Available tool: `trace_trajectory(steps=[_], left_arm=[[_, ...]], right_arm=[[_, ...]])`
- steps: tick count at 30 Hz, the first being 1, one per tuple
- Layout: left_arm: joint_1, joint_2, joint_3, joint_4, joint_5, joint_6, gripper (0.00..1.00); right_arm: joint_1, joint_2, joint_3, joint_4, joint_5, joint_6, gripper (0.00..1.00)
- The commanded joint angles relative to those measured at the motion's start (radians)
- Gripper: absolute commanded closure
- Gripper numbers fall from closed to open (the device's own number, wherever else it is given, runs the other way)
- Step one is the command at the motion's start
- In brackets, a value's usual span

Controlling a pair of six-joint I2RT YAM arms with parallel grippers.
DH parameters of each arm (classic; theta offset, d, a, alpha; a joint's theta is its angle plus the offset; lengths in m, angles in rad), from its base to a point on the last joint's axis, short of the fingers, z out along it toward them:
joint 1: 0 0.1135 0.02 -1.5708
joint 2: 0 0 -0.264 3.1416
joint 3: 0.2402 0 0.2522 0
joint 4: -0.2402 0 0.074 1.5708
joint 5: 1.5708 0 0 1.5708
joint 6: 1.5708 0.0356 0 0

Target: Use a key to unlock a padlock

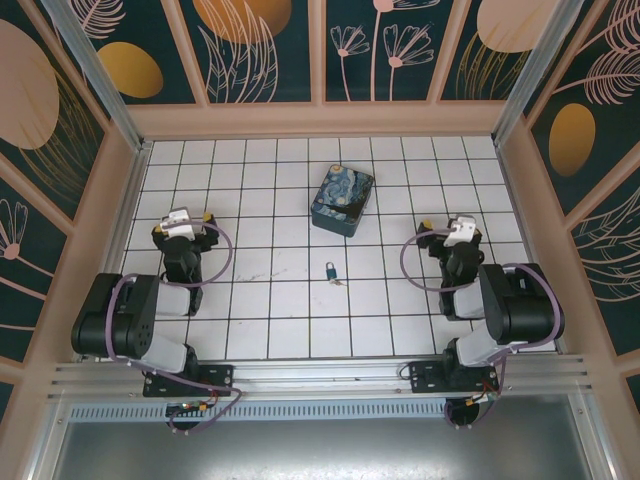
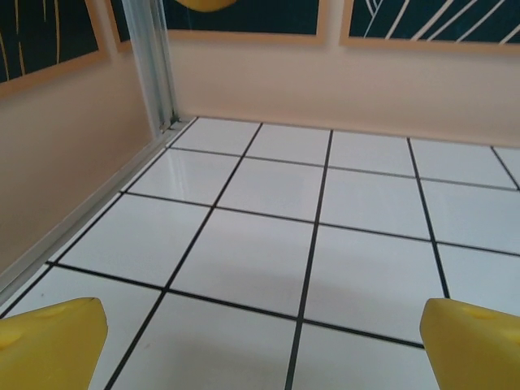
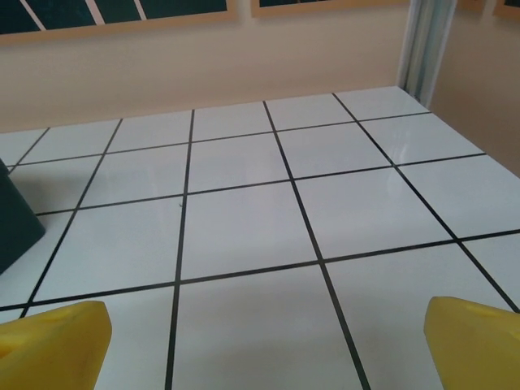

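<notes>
The small blue padlock [image 1: 328, 269] with its silvery shackle lies on the white tiled floor near the middle, between the two arms. A thin sliver of a key [image 1: 338, 283] lies just beside it, at its near right. My left gripper [image 1: 182, 220] hovers at the left side, well away from the padlock. Its yellow fingertips [image 2: 50, 341] stand wide apart over bare tiles, so it is open [image 2: 264, 345]. My right gripper [image 1: 455, 230] hangs at the right side, also open [image 3: 266, 341], with nothing between its yellow fingertips [image 3: 475, 341].
A starry-night painted box [image 1: 342, 199] stands behind the padlock; its dark corner [image 3: 15, 219] shows at the left edge of the right wrist view. Peach walls [image 1: 320, 120] with metal corner posts [image 2: 154, 65] enclose the floor. A metal rail [image 1: 320, 375] runs along the near edge.
</notes>
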Motion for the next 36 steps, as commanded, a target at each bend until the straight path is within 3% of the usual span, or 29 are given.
trace_trajectory(steps=[1, 11, 13, 36], left_arm=[[0.025, 0.013, -0.008, 0.091, 0.1, 0.005, 0.01], [0.037, 0.014, 0.0, 0.077, 0.117, -0.003, 0.01], [0.038, 0.012, -0.002, 0.08, 0.116, 0.0, 0.01], [0.037, 0.011, -0.005, 0.085, 0.116, 0.0, 0.01]], right_arm=[[-0.044, 0.006, 0.056, -0.015, -0.102, 0.017, 0.01], [-0.062, 0.006, 0.055, -0.014, -0.083, 0.05, 0.01], [-0.046, 0.005, 0.046, 0.006, -0.009, 0.055, 0.01], [-0.048, 0.005, 0.045, 0.004, -0.008, 0.058, 0.01]])
